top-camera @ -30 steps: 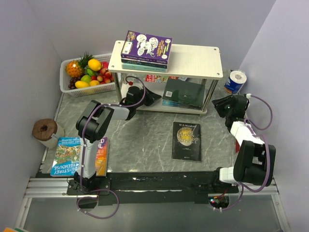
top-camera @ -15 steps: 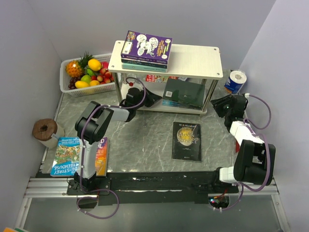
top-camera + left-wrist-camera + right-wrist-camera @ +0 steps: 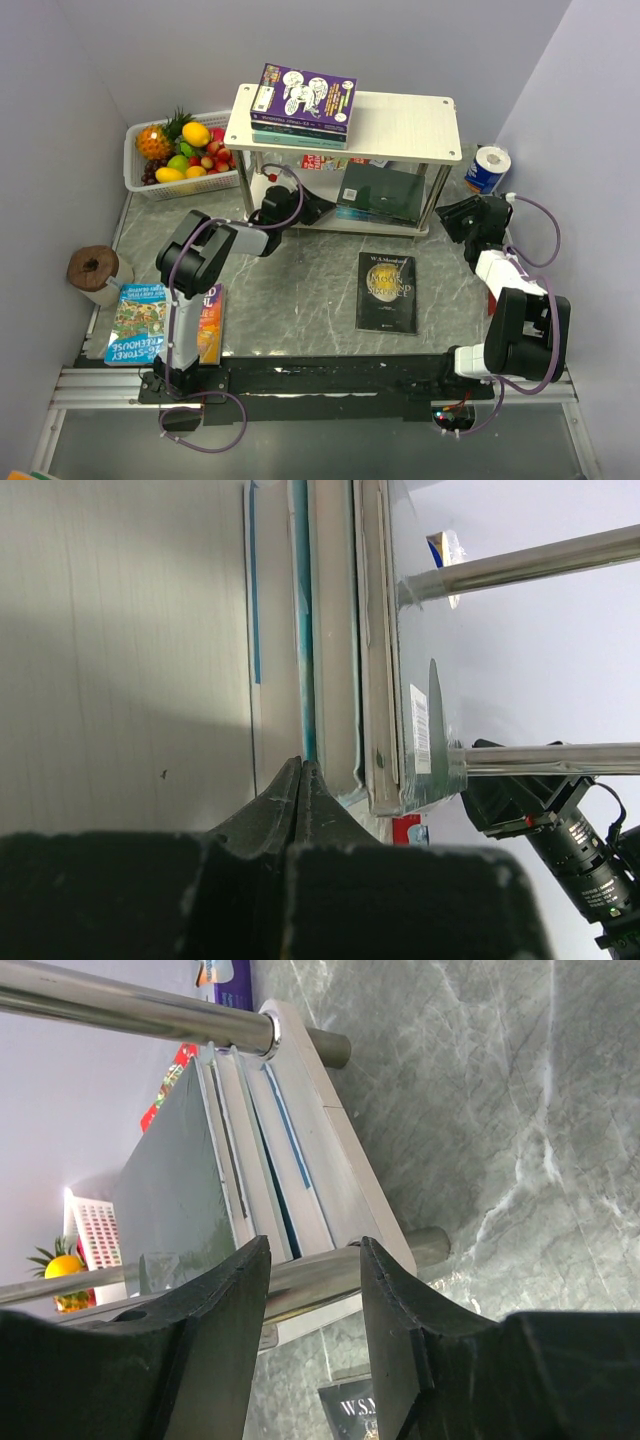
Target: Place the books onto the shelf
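The shelf (image 3: 400,125) stands at the back of the table. A purple cartoon book (image 3: 305,95) tops a small stack on its upper board. Its lower board holds a dark green book (image 3: 385,192) on others. My left gripper (image 3: 323,207) is shut and empty under the shelf. In the left wrist view its tips (image 3: 301,770) point at the edge of that lower stack (image 3: 330,630). My right gripper (image 3: 448,216) is open at the shelf's right end, with a metal leg (image 3: 320,1272) between its fingers. A black book with a gold circle (image 3: 387,291) lies on the table. A blue children's book (image 3: 138,322) and an orange one (image 3: 211,320) lie by the left arm's base.
A white fruit basket (image 3: 150,178) stands at the back left. A brown roll (image 3: 95,268) sits at the left edge. A blue-wrapped roll (image 3: 487,168) is right of the shelf. Something red and colourful lies behind the lower books.
My left gripper has crept slightly toward the table's front under the shelf. The right gripper and the books have not visibly moved.
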